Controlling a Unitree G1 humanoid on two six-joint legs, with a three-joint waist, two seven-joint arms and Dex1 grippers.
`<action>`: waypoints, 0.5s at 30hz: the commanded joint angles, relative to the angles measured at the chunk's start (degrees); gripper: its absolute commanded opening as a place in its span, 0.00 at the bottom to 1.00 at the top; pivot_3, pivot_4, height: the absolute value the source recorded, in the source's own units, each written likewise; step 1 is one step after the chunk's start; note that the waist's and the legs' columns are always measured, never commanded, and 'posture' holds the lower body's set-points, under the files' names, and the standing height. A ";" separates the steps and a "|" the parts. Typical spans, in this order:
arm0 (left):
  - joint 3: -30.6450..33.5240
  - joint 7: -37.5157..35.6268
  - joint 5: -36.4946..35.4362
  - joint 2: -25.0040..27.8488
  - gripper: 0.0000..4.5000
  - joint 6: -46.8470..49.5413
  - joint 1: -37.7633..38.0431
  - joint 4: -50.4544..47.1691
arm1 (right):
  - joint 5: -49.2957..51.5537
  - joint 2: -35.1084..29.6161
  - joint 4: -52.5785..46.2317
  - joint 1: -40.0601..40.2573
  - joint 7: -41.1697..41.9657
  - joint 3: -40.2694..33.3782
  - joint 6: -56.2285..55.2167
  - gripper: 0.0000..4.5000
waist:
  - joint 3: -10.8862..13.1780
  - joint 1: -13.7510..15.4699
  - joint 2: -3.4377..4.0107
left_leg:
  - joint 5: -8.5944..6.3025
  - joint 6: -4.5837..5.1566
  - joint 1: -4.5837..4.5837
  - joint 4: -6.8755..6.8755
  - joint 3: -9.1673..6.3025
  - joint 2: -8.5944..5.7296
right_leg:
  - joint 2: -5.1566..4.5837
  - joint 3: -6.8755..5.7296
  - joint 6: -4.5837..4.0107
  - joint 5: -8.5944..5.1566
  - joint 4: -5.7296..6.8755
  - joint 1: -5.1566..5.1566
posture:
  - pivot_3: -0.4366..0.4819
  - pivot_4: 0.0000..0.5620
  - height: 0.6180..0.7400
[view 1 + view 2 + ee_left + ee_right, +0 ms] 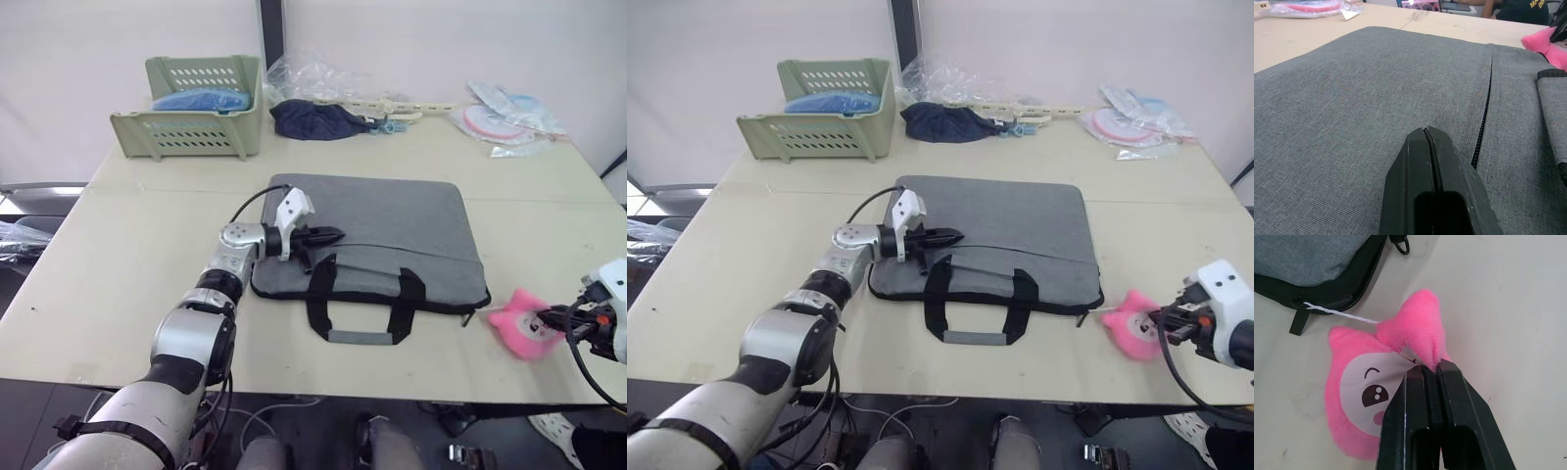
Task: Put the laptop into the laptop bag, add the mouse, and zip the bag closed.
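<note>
the laptop bag (372,235) lies flat on the tabletop (118,255), handles (362,304) toward the robot. neither laptop nor mouse lies out on the tabletop; judged from that and from the bag's filled, even shape, both are probably already inside, though this cannot be confirmed.

left claw (328,235): fingers pressed together, holding nothing that can be made out, tips over the grey fabric near the middle of the bag's left half, just beside the zipper line (1483,127). the zipper teeth look closed along the visible run.

right claw (1432,369): fingers closed on one ear of a pink plush (1376,396) lying on the tabletop just off the bag's front right corner. a white string (1342,314) joins the plush to the zipper end, so the plush likely serves as the zipper pull.

status: loading appears done; zipping appears at or near its end. remaining, as a judgement: confirm the slider is fully home at the right corner, then release the plush and withdraw both claws.

other items: green basket (191,103), dark navy cloth bundle (318,119) and plastic packets (500,117) stand at the far edge, well apart from the bag.
</note>
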 commanded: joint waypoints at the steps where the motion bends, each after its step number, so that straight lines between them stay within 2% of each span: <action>1: -3.08 -0.81 4.17 -0.15 0.00 1.89 4.23 4.69 | -3.99 -0.91 3.07 -0.84 -1.43 0.22 -2.18 0.00 | -0.02 -0.01 0.02 | 0.00 0.00 0.00 0.00 0.00 0.00 | 0.00 -0.01 0.00 0.00 0.00 0.01 | 0.48 0.27 1.00; 9: -3.14 -0.72 4.26 -0.03 0.00 1.89 4.42 4.73 | -6.78 -2.29 7.06 -0.97 0.21 -1.14 -4.73 0.00 | -0.01 -0.02 0.02 | 0.00 0.00 0.01 0.00 0.01 0.00 | 0.00 -0.01 0.02 0.01 -0.01 0.03 | 0.48 0.27 1.00; 15: -3.28 -0.76 4.33 -0.43 0.00 1.86 4.41 4.73 | -8.01 -1.16 8.61 -4.60 -2.44 -0.11 -5.69 0.00 | -0.02 -0.05 0.05 | 0.00 0.00 0.01 0.00 0.01 0.00 | 0.00 -0.01 0.03 0.02 -0.02 0.03 | 0.48 0.27 1.00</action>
